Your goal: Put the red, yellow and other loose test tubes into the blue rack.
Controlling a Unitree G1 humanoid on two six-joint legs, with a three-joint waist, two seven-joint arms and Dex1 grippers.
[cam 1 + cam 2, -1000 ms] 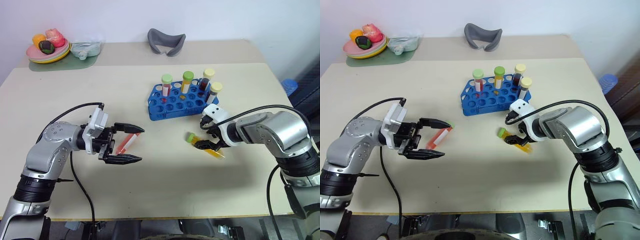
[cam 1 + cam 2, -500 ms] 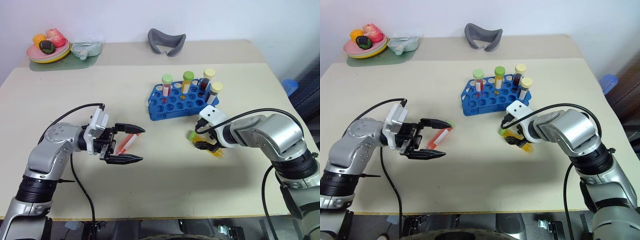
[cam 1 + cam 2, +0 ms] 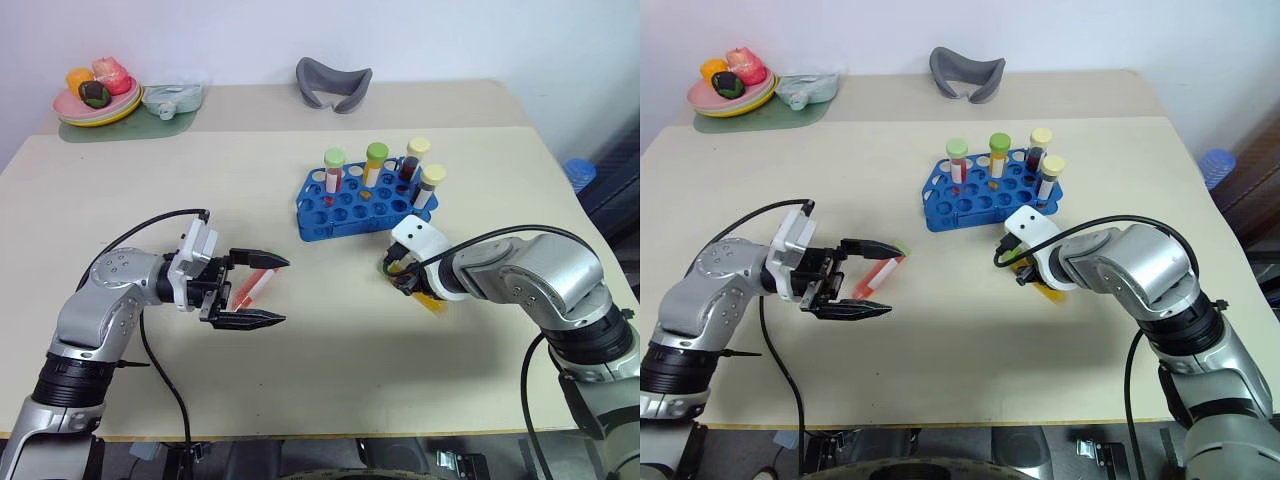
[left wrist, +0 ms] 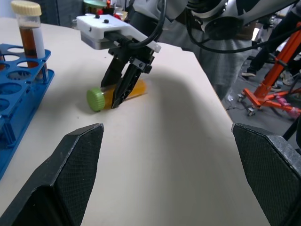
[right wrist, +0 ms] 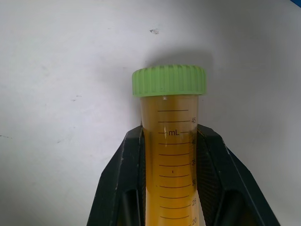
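Your right end effector (image 4: 121,92) is clamped on the yellow tube (image 5: 173,155) lying flat in front of the blue rack, ready to lift toward the rack (image 3: 350,210); your left end effector (image 3: 262,290) waits wide above the red tube (image 3: 250,288).

Bright, even overhead light gives soft shadows on the table (image 3: 300,380); head views sharp, wrist-view foreground fingers blurred.

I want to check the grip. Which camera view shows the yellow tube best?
The right wrist view: the yellow tube sits between the right gripper's fingers, green cap clear. The left wrist view shows it sideways on the table; the eye views show it mostly covered.
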